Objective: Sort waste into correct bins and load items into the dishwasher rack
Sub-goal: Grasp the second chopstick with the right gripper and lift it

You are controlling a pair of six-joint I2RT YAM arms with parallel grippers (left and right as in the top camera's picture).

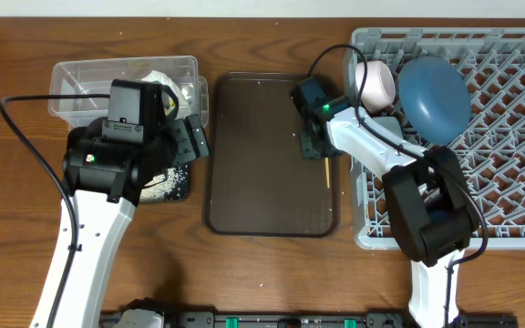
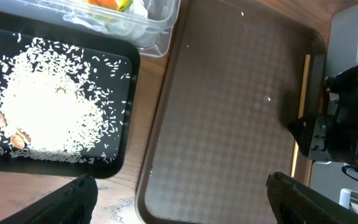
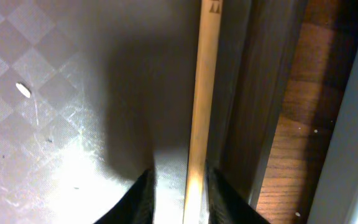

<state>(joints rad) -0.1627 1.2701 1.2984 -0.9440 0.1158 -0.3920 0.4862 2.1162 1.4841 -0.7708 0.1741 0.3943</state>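
- The thin wooden chopstick (image 3: 197, 93) lies flat on the dark brown plastic serving tray (image 3: 55, 74), along its right rim.
- The right gripper (image 3: 180, 194) straddles it, jaws slightly parted and not yet clenched.
- Step in hand, likely: grasping it for the large grey plastic dishwasher rack (image 1: 509, 137).
- Next calls for a square pinch and a level lift.
- The left gripper (image 2: 188, 196) hangs spread wide, empty.

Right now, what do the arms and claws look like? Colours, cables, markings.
Both arms share a build: white links with bulky black joint housings. The left arm has a black cable looping off it and a small coloured mark on its housing. The right arm shows a lit green LED near the wrist and black cables. The left claw and right claw have black fingers.
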